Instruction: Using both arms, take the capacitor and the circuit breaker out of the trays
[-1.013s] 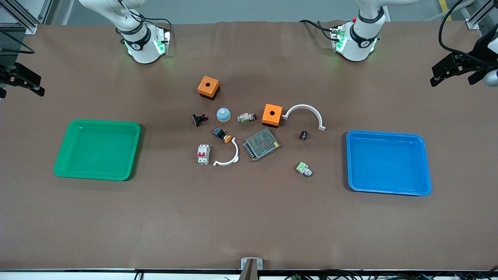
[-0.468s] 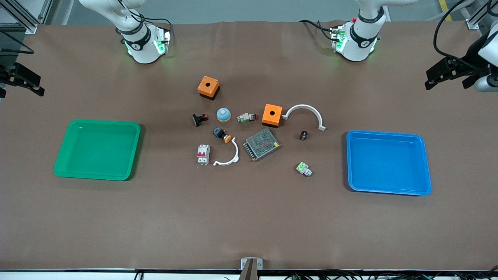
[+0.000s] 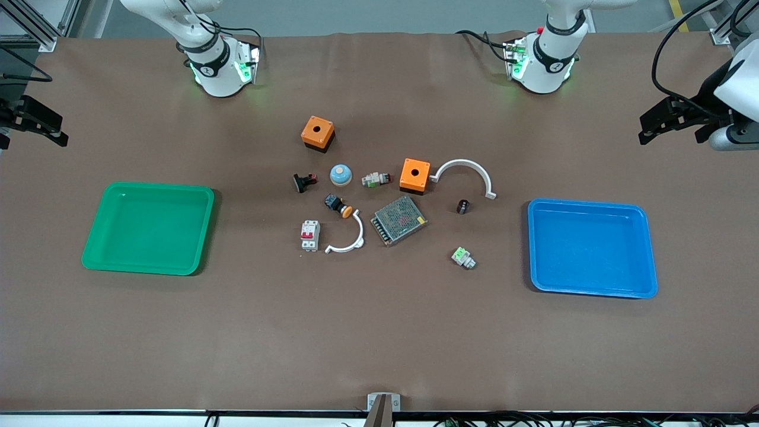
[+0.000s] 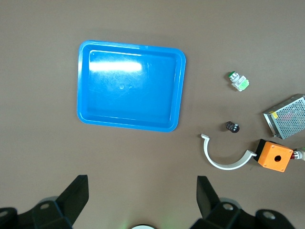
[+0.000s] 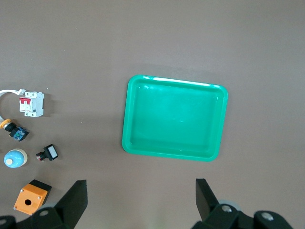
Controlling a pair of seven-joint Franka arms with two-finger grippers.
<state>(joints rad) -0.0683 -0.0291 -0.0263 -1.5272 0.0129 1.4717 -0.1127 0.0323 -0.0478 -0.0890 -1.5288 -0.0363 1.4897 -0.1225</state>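
The capacitor (image 3: 462,206), a tiny black stubby cylinder, lies on the table between the white arc bracket and the blue tray (image 3: 593,248); it also shows in the left wrist view (image 4: 232,127). The breaker (image 3: 309,235), a white-grey block with red levers, lies next to the smaller white arc; it also shows in the right wrist view (image 5: 31,103). My left gripper (image 3: 667,123) is open and empty, high over the table's left-arm end (image 4: 141,191). My right gripper (image 3: 35,123) is open and empty, high over the right-arm end (image 5: 140,191).
A green tray (image 3: 148,228) lies toward the right arm's end. Between the trays lie two orange boxes (image 3: 318,133) (image 3: 414,174), a metal mesh power supply (image 3: 399,220), two white arc brackets (image 3: 465,173), a blue dome (image 3: 340,174), a black push-button (image 3: 338,205) and small switches.
My left gripper has moved a little toward the table's middle over the left-arm end. The right arm and the parts on the table have not moved.
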